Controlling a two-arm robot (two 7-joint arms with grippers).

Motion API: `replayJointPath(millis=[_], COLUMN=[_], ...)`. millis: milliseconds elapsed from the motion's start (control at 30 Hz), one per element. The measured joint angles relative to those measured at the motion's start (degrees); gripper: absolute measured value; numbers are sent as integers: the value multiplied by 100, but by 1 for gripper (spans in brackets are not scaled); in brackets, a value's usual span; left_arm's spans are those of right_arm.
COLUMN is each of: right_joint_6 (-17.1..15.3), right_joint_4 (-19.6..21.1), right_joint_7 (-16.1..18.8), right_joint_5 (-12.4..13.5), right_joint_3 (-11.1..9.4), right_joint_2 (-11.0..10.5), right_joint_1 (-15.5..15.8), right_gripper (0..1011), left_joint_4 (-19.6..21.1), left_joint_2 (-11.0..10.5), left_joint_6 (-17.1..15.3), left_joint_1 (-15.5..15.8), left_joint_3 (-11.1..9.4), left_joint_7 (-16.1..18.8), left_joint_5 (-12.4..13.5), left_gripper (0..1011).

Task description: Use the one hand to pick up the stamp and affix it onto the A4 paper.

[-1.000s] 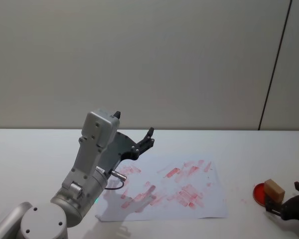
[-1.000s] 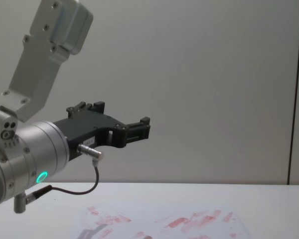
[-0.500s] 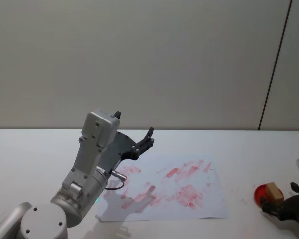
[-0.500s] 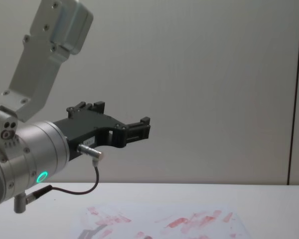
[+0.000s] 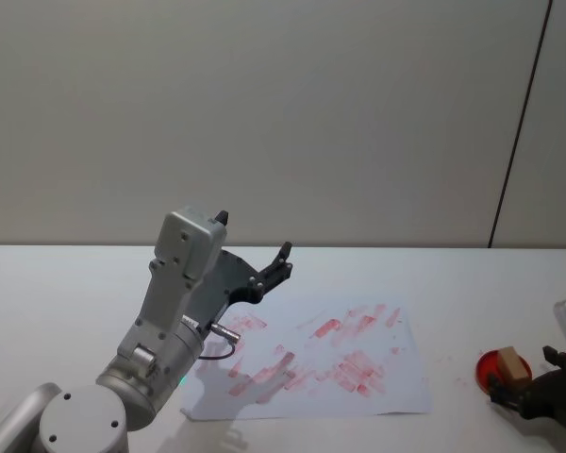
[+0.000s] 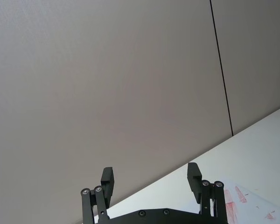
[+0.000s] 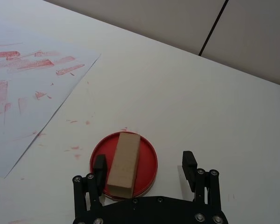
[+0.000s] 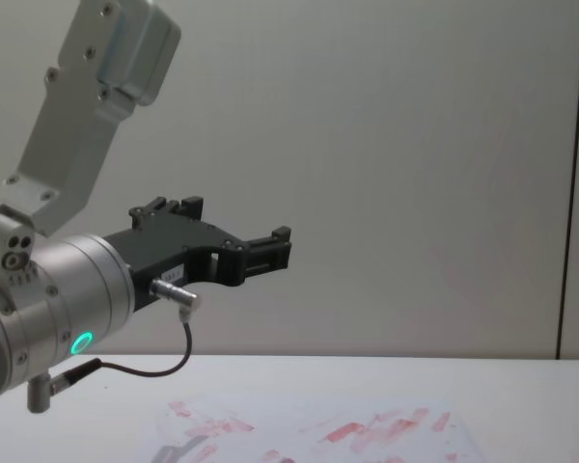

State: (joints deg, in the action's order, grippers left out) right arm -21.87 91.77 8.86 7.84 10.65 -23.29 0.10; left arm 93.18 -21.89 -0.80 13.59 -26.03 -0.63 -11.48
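Right black pronged gripper (image 7: 143, 159) hovers just right of the white red-smeared A4 paper (image 5: 396, 377), prongs spread, pinching nothing; left black gripper (image 6: 150, 173) hangs parked over the paper's left end, spread too. Right of the paper, a round red ink pad (image 7: 147, 178) carries the tan wooden block stamp (image 7: 123, 158). Probably light and stiff: grab its long sides. Right wrist view shows prongs straddling it; head view does too.
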Motion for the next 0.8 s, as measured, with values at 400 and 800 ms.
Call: replayJointPath(millis=[400, 800], right_joint_6=[-12, 4], right_joint_4=[12, 17], right_joint_7=[14, 17], right_joint_5=[-11, 11], right_joint_3=[-1, -4], right_joint_2=[19, 39], right_joint_1=[21, 57], right_gripper=[1001, 1001], left_joint_4=[0, 0], left_joint_2=[0, 0], left_joint_6=[0, 0], left_joint_1=[0, 0], left_joint_3=[0, 0], left_joint_7=[0, 0], left_joint_5=[0, 0], left_gripper=[1003, 1003])
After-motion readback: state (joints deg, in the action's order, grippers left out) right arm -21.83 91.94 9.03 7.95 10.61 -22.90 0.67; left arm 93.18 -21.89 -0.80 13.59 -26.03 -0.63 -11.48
